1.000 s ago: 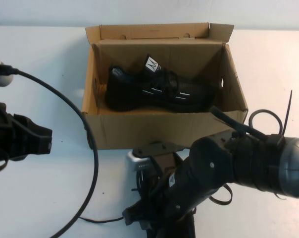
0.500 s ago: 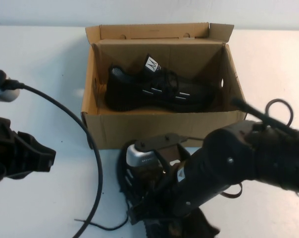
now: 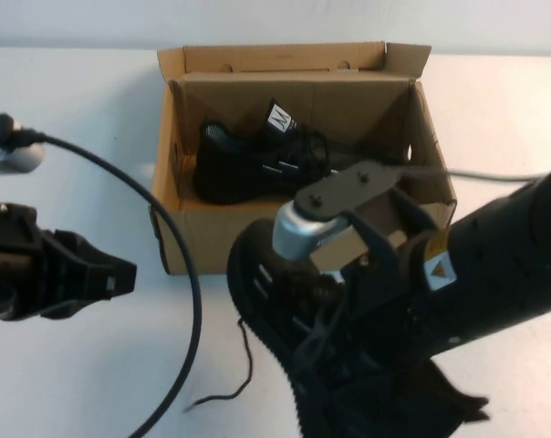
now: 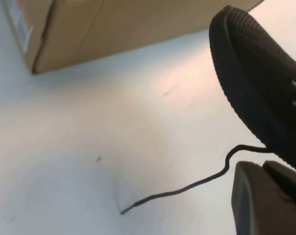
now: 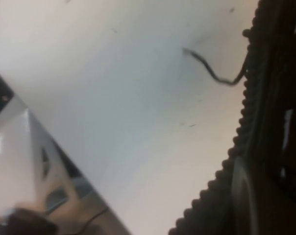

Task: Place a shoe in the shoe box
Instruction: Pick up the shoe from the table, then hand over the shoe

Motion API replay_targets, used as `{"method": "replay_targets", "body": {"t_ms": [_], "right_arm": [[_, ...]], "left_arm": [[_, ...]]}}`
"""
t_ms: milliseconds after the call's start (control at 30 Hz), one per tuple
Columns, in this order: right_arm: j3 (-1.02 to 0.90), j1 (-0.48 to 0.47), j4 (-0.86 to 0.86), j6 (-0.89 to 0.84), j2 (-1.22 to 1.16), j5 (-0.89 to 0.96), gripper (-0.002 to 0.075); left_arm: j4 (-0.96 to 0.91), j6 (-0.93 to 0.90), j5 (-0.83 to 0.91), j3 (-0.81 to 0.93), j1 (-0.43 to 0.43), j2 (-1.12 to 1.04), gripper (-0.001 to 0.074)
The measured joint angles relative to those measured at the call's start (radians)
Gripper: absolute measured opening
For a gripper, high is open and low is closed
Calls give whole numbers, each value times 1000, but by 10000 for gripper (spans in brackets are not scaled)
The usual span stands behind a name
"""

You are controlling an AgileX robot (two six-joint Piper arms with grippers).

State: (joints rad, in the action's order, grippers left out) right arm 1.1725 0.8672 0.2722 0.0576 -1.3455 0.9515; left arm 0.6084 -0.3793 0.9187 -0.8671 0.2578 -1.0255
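A brown cardboard shoe box (image 3: 189, 239) sits on a white table (image 3: 84, 119). Its lid flap stands open at the back, next to a pale wall (image 3: 275, 20). Inside the box lies a black sneaker (image 3: 257, 164) with a bright white "M" tab sticking up.

Just in front of the box, the right arm (image 3: 494, 265) reaches across the near side of the table. The right gripper (image 3: 344, 301) holds up the second black sneaker, the shoe (image 3: 266, 287) with short white dashes on its side. Its claw is squeezed shut on the shoe. The shoe's rounded end points toward the front wall of the box. In the left wrist view its bumpy sole (image 4: 246, 93) looks raised above the table. A long loose black lace (image 3: 234, 383) hangs down from the shoe and curls on the table in front of the box. It shows in the left wrist view (image 4: 187, 186) and the right wrist view (image 5: 211, 71) too.

The left gripper (image 3: 120, 276) is off to the left of the box, high over the table and well apart from the shoe. Its claw is pinched closed and has nothing in it. A thick black cable (image 3: 180, 274) bends across the table beside the box's left front corner.

The table is plain white with a few tiny marks.
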Motion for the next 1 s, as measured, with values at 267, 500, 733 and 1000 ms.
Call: {"method": "replay_targets", "body": {"t_ms": [267,500,733,1000], "right_arm": [[152,0,-302,-37,21,101,-9],[214,0,-549,-192,23,192,-9],[214,0,-580,-383,44,180,-9],[193,0,-454,-622,56,122,-9]], "left_arm": [[199,-102,-62,0,0,13,-4],[420,-259,55,0,-51,-64,-4],[693,-415,260,0,-294,-199,-4],[671,-433,265,0,-341,-257,-4]]}}
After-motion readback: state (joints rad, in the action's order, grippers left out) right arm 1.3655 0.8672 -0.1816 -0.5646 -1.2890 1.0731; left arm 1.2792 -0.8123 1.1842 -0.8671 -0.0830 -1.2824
